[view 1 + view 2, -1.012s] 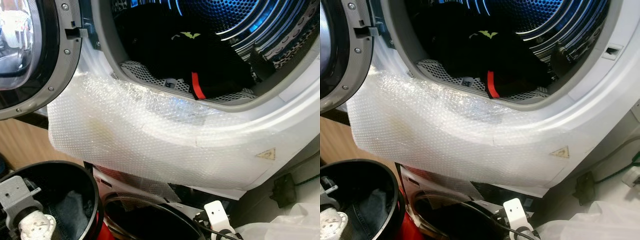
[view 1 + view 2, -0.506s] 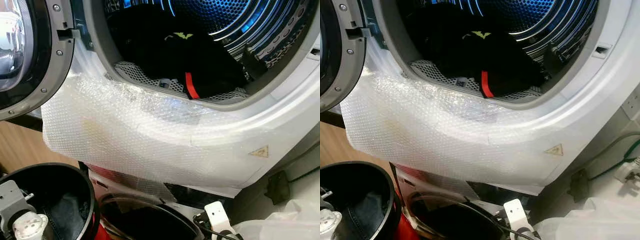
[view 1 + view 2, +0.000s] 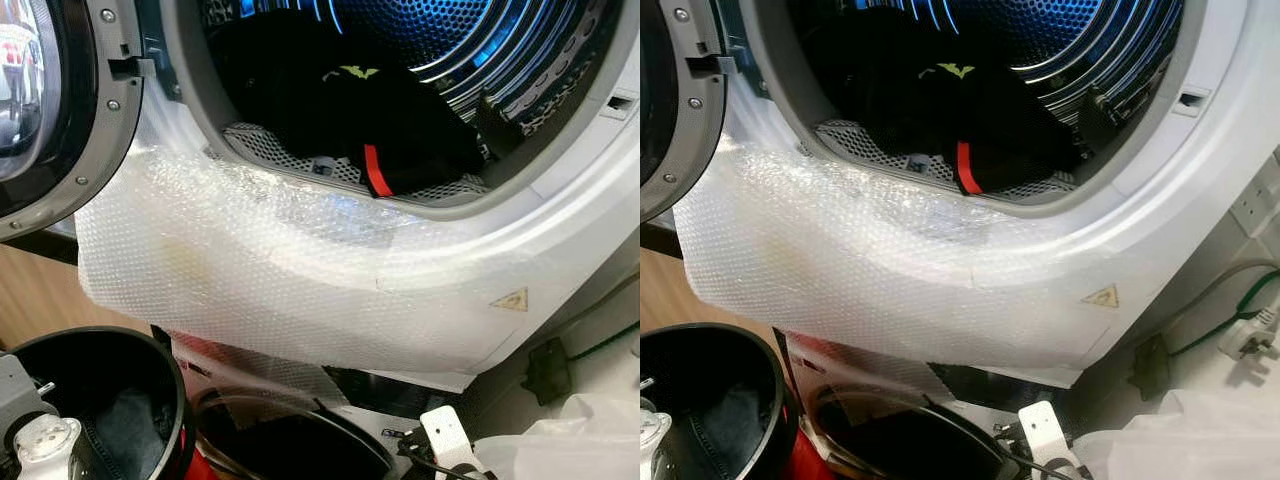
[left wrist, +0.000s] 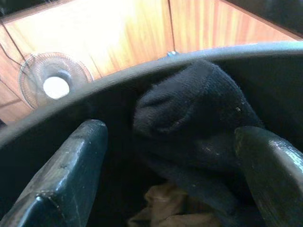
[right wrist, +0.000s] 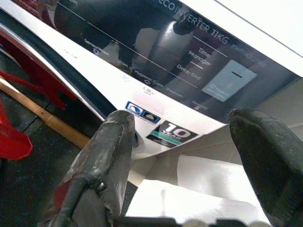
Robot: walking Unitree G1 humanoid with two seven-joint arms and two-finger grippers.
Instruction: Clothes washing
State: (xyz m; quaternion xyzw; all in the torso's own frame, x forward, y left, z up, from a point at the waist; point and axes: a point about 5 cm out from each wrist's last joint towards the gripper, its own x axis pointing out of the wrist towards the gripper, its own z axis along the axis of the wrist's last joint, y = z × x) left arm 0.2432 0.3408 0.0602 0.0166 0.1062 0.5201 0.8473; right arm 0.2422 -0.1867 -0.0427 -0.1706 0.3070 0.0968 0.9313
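Note:
The drum of the upper machine stands open, lit blue inside. A black garment with a red stripe and a green logo lies at its front lip. Down at the lower left is a black laundry basket holding dark clothes. My left wrist reaches into it. In the left wrist view, my left gripper is open inside the basket, with a dark knitted garment between its fingers. My right gripper is open, low in front of the lower machine's control panel.
Bubble wrap hangs over the upper machine's front below the opening. Its round door is swung open on the left. The lower machine's door sits underneath. A white plastic bag lies at the lower right, a plug and green cable beyond it.
The head camera has drifted, so the whole scene sits slightly further left and higher. My left wrist shows further left in the picture. The clothes in the drum have not moved.

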